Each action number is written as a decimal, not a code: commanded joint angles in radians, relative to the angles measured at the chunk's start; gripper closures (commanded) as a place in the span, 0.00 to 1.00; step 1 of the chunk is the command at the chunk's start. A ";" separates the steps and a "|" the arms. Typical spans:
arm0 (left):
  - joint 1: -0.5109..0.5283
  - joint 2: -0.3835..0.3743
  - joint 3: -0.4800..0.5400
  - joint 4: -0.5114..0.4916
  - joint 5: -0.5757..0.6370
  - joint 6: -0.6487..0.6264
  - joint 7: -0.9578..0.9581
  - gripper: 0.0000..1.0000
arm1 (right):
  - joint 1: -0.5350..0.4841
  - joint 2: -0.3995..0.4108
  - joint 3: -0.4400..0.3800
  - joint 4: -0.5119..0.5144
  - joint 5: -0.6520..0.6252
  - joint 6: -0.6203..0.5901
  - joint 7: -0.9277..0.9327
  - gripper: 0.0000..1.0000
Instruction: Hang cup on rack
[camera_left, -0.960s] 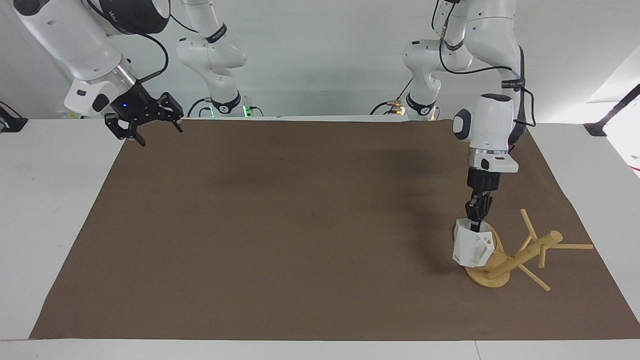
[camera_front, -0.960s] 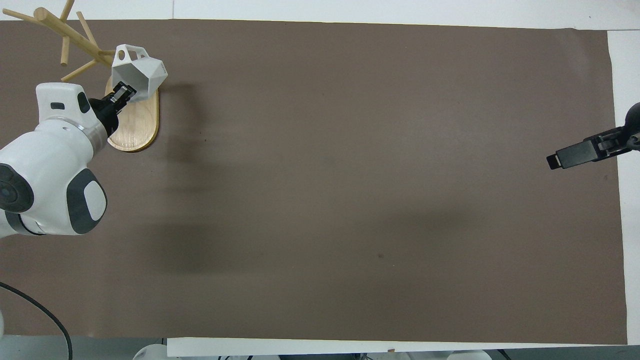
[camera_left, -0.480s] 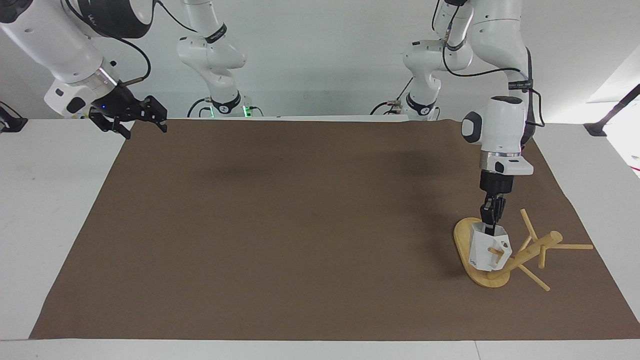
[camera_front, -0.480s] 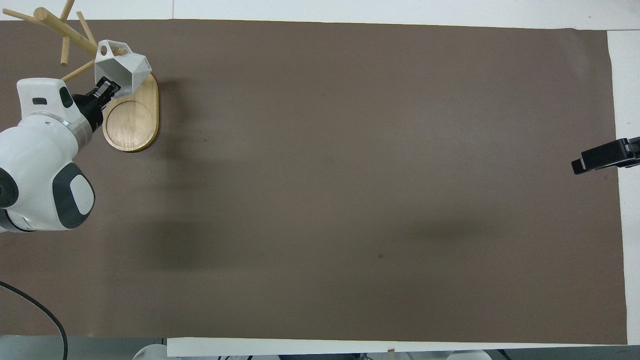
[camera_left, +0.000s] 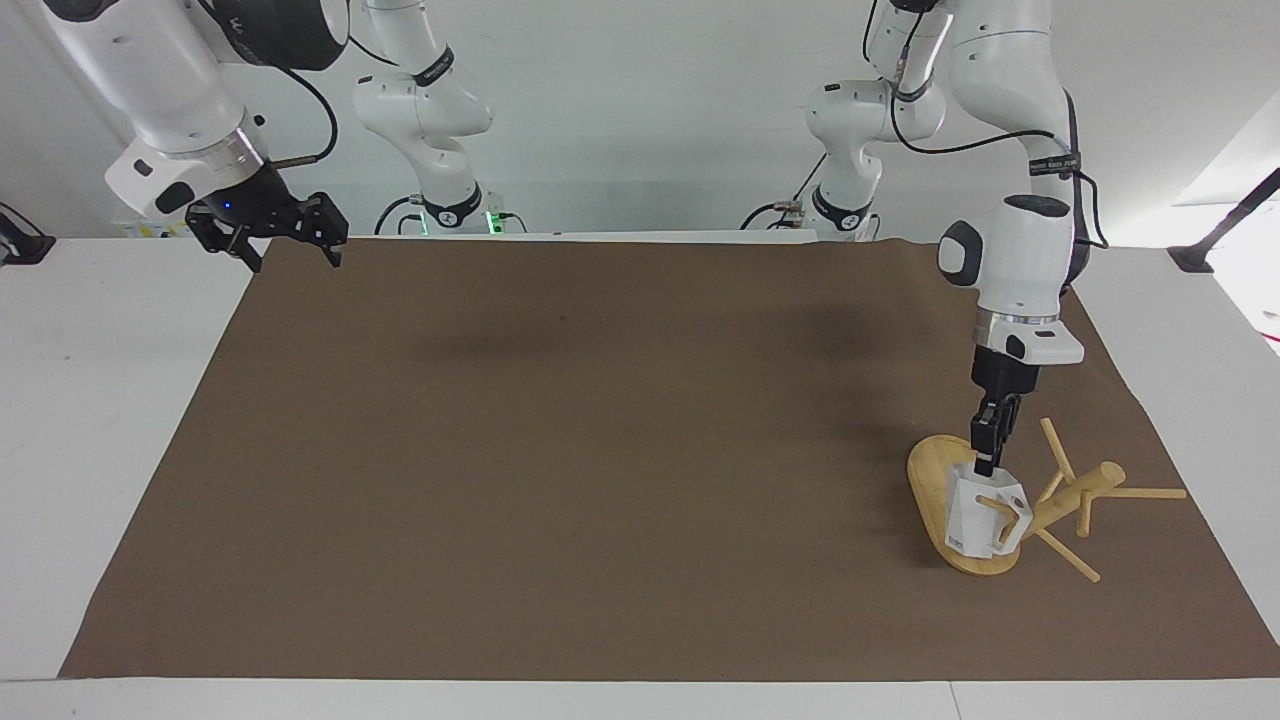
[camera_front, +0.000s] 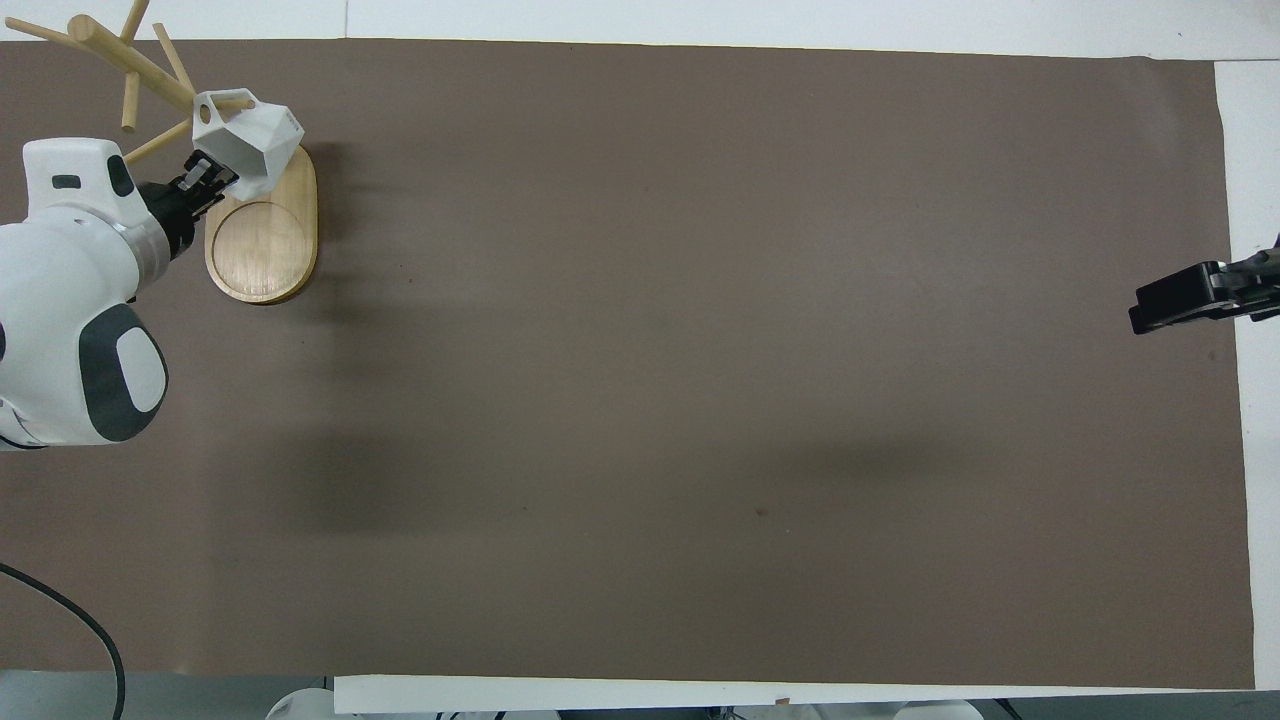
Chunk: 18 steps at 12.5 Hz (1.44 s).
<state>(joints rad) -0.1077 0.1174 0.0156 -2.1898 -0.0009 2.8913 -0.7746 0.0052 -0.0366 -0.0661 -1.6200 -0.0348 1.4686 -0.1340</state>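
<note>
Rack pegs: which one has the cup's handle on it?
The lowest peg, nearest the rack's base, runs through the cup's handle; the other pegs are bare. The left gripper is at the cup's rim.

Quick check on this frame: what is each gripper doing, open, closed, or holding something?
Left gripper: at the cup's rim, at the rack; whether it grips cannot be told.
Right gripper: open, empty, waiting over the mat's edge.

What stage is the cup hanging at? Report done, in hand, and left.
Done: the cup is at the rack, a peg threaded through its handle hole. In hand: the left end effector is at the cup's rim; whether it grips cannot be told. Left: release the cup and back away. The right end effector waits open, over the edge of the brown mat at the right arm's end.
</note>
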 joint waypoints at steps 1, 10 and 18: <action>0.019 -0.088 -0.005 0.047 0.013 -0.233 0.037 0.00 | 0.016 0.007 -0.027 0.011 -0.016 -0.002 0.007 0.01; 0.042 -0.107 0.003 0.626 0.018 -1.323 0.445 0.00 | 0.007 -0.009 -0.053 0.000 -0.013 -0.033 0.016 0.01; 0.043 -0.082 0.003 0.723 0.016 -1.528 0.842 0.00 | 0.022 -0.008 -0.055 -0.008 -0.001 -0.034 0.054 0.01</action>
